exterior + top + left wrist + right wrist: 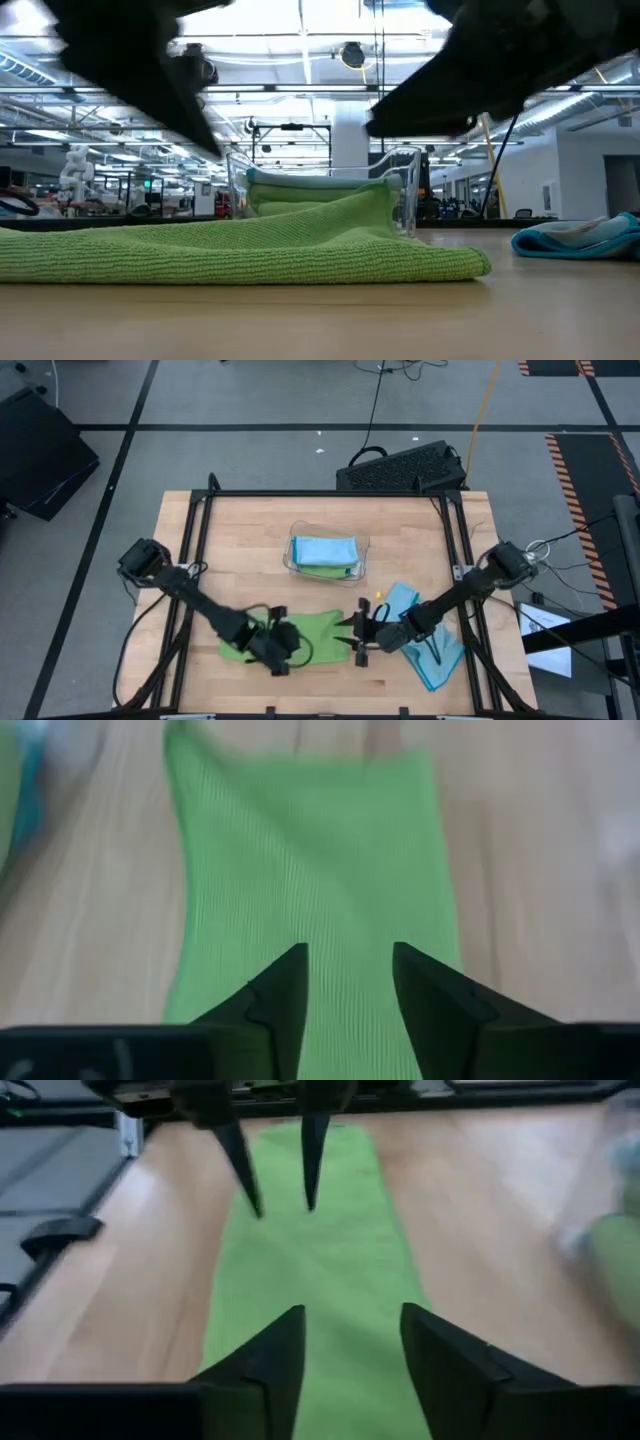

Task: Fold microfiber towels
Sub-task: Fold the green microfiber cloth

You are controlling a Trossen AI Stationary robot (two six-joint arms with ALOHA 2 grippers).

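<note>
A lime green towel (300,632) is lying folded into a long strip across the near part of the wooden counter (240,540), running from side to side between the two arms; in the low view the green towel (240,250) is resting flat with a soft raised fold toward its right end. The left gripper (285,650) is hovering over the left portion of this strip; in the left wrist view its two dark fingers (280,1005) are standing apart with a clear gap, the green cloth (310,870) stretching away beneath them and nothing caught between them. The right gripper (358,635) is hanging at the right end of the same strip; in the right wrist view its fingers (275,1360) are likewise parted with only cloth showing below the gap, and they are gripping nothing; the left gripper's slim fingertips (245,1175) are showing farther along the green strip (320,1250), pointing down at it, and whether they are touching the fabric cannot be told. A light blue towel (425,640) is lying crumpled on the counter near the right edge, partly under the right arm; it is appearing at the far right of the low view as a low blue heap (580,238). A clear plastic tray (325,555) is sitting at the middle of the counter, farther back, holding folded towels, a light blue one (322,549) on top and a green one (335,570) at its near side.
</note>
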